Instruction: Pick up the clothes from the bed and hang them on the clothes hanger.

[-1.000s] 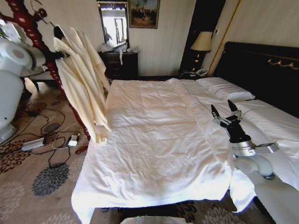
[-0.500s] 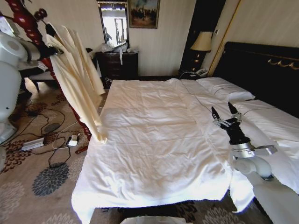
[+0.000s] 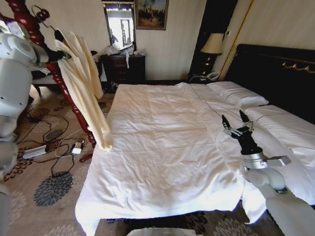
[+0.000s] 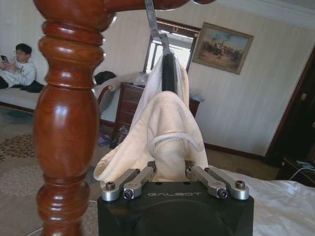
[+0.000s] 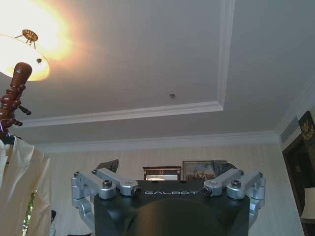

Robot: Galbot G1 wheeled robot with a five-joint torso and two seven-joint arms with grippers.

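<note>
The clothes, a pale cream garment, hang beside the red-brown coat stand, off the left edge of the bed. In the left wrist view the clothes drape over the black clothes hanger. Its silver hook reaches up to the stand's arm. My left gripper is up at the garment's top, and its fingers are shut on the fabric. Over the bed's right half, my right gripper points upward, open and holding nothing.
The stand's turned post is close beside my left gripper. Cables and a power strip lie on the carpet left of the bed. A dark dresser stands at the far wall and a lamp beside the black headboard.
My left arm has shifted a little by the stand, carrying the garment's top with it. The garment now hangs narrower and closer to the post. The right gripper has barely moved.
</note>
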